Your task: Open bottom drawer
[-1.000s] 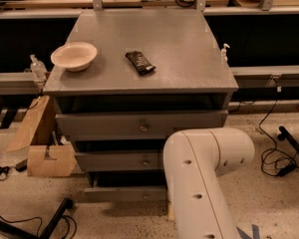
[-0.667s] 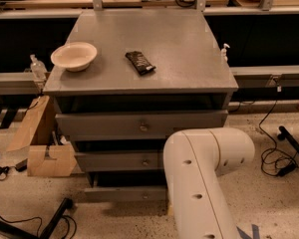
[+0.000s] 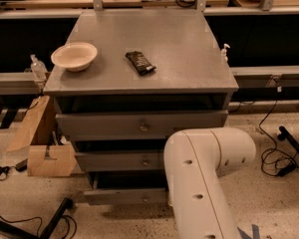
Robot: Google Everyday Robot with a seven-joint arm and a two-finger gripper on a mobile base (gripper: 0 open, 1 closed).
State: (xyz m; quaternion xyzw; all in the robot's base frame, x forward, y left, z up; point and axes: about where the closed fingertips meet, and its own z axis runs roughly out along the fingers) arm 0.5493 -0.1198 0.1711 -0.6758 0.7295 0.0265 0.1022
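The grey cabinet [image 3: 144,49] has three drawers stacked in its front. The bottom drawer [image 3: 124,196] is the lowest and slimmest panel, with a small round knob [image 3: 145,199] near its middle; it stands pulled out a little beyond the drawer above, with a dark gap over it. My white arm [image 3: 204,178] rises in the foreground at the right and covers the bottom drawer's right end. The gripper is out of view, hidden beyond the arm or outside the picture.
A cream bowl [image 3: 74,56] and a dark snack bar [image 3: 140,62] lie on the cabinet top. The top drawer [image 3: 142,126] and middle drawer [image 3: 122,161] also stand slightly out. Cardboard boxes [image 3: 45,156] sit on the floor at the left, cables [image 3: 276,158] at the right.
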